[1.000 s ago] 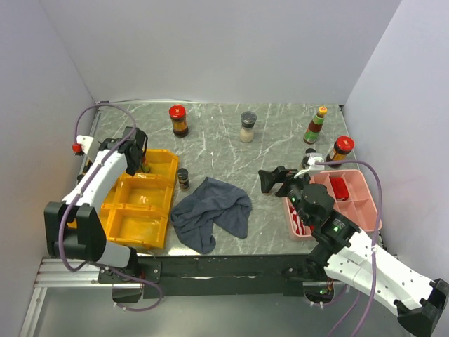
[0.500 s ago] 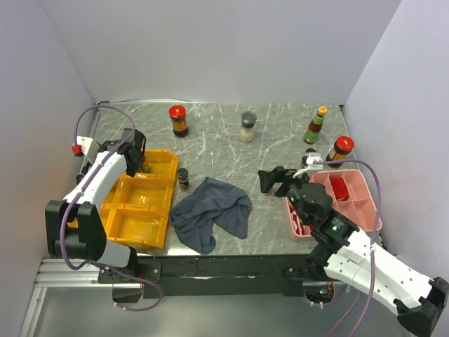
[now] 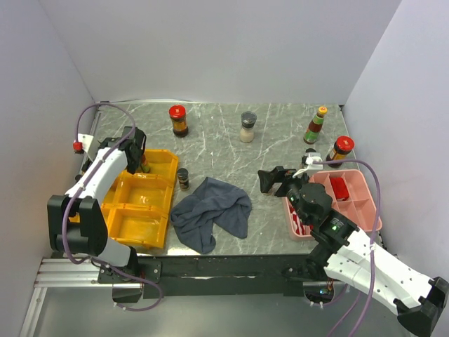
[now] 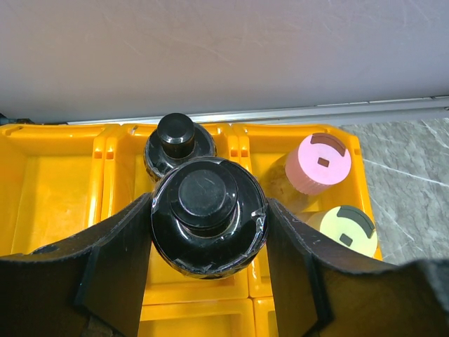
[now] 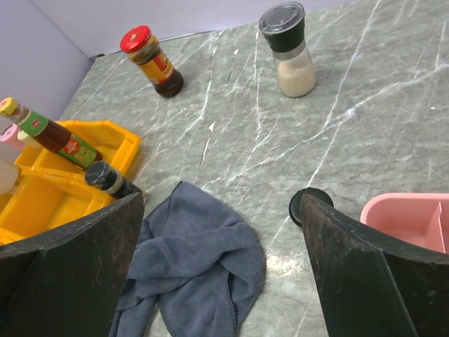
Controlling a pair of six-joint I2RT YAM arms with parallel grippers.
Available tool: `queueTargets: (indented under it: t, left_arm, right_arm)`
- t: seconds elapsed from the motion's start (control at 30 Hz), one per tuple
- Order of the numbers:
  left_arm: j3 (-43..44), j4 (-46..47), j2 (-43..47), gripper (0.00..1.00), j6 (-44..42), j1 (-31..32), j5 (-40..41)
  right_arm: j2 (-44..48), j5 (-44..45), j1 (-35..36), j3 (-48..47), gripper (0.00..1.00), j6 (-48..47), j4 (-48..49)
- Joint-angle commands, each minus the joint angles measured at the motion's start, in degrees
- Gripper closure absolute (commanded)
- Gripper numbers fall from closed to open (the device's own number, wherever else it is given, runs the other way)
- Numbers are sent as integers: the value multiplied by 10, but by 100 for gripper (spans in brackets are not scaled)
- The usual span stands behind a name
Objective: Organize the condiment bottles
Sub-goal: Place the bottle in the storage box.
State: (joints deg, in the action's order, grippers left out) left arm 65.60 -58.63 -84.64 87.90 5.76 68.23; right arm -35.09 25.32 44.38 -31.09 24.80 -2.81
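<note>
— Clamping a black-capped bottle [image 4: 208, 200] between the fingers of the left gripper [image 4: 210, 228], over the middle compartment of the yellow tray [image 4: 56, 182]. Glossy round cap with a stepped knob at its centre, seen from straight above.

— And around it?

— Just behind, a second black-capped bottle [image 4: 175, 140] standing in that compartment. In the next one to the right, a pink-capped jar [image 4: 319, 163] and a pale-green-capped jar [image 4: 349, 230], close together.

— On the other side?

— Spread wide and holding nothing: right gripper [image 3: 275, 179], above the marble table [image 3: 217, 144] beside the pink tray [image 3: 365, 210]. Out on the stone, well apart: red-capped jar [image 3: 178, 119], grey-capped grinder of pale grains [image 3: 247, 127], orange-capped sauce bottle [image 3: 316, 124], another red-capped jar [image 3: 341, 149]. Small black-capped jar [image 3: 183, 178] between yellow tray and dark grey cloth [image 3: 210, 209].
</note>
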Motion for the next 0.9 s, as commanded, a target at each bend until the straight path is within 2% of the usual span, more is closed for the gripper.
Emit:
queueTargets:
  t: [0.0,0.13,0.37,0.43,0.53,0.7,0.77,0.87]
  left_arm:
    - [22,-32,-20,99,17,-5,-30]
    - [38,-61,-32,99,35,-5,-13]
    - [-18,36,-15,99,-40,-5,-26]
    - [-23,39,-15,99,-48,-6,-22]
    - [-17,20,-20,99,-42,-6,-13]
    - [15,-65,-33,99,12,-5,2]
    - [15,-69,-34,99,18,-5,3]
    - [2,-34,-24,99,-22,-5,-5]
  right_arm:
    - [-3,5,-1,-20,0,-3,26]
    - [-9,3,-1,-22,0,-4,25]
    - [-21,2,-2,-29,0,-4,26]
    - [-24,3,-2,-29,0,-5,26]
    - [-25,3,-1,-31,0,-5,26]
    - [-37,-1,-1,-31,0,-5,26]
    - [-41,-6,-1,-37,0,-5,26]
    - [-48,-12,-1,-41,0,-3,26]
